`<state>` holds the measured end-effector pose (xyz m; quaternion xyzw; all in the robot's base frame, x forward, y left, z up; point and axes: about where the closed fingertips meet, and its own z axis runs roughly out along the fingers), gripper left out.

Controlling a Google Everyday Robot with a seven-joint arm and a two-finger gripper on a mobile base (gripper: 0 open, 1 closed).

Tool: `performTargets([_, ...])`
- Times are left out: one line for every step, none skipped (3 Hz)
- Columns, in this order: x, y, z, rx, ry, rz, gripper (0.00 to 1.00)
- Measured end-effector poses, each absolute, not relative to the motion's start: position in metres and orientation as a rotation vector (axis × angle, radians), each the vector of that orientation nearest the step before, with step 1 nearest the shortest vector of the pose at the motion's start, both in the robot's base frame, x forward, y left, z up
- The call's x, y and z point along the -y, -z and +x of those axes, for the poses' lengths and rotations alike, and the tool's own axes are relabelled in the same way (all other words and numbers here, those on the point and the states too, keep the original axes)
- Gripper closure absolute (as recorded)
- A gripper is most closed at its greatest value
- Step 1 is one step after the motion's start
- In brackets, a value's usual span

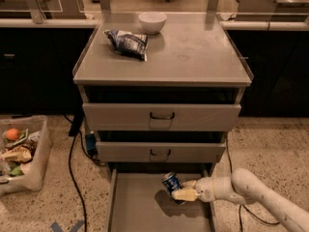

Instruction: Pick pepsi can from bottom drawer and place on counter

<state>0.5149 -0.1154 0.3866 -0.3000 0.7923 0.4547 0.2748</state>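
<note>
A: Which step are we on?

B: The pick, I'd say. The pincer [178, 190] sits low over the bottom drawer [135, 208], near its right wall, and its pale fingers [185, 195] are closed around the pepsi can [171, 181]. The can is tipped, with its silver top leaning back and to the left, and a shadow lies on the drawer floor beneath it. I judge it's held just clear of the floor rather than resting there.

A: And the next move?

B: Lift it up and out towards the robot, clear of the two upper drawers, which both jut out above. Then raise it to the desk [198, 57] and stand it upright. That calls for righting the tilt before letting go.

A: Is there room up there?

B: The right half of the top is bare. A crinkled blue-and-white snack bag [126, 42] and a white bowl [152, 21] sit towards the back left.

A: What about surfaces?

B: The can is a small smooth cylinder, dark blue and glossy – likely slippery and easy to dent. The drawer is a flat-floored metal tray with thin walls. The desk is matt grey-beige metal with thin raised rims at the sides, so it should be firm footing for a can.
</note>
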Motion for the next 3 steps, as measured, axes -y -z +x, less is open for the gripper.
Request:
performTargets([0.139, -0.448, 0.527, -2.006, -1.258, -0.756, 1.00])
performTargets([0.151, -0.497, 0.562, -1.909, -1.315, -0.748, 1.00])
performTargets([0.173, -0.511, 0.584, -1.887, -1.260, -0.731, 1.00])
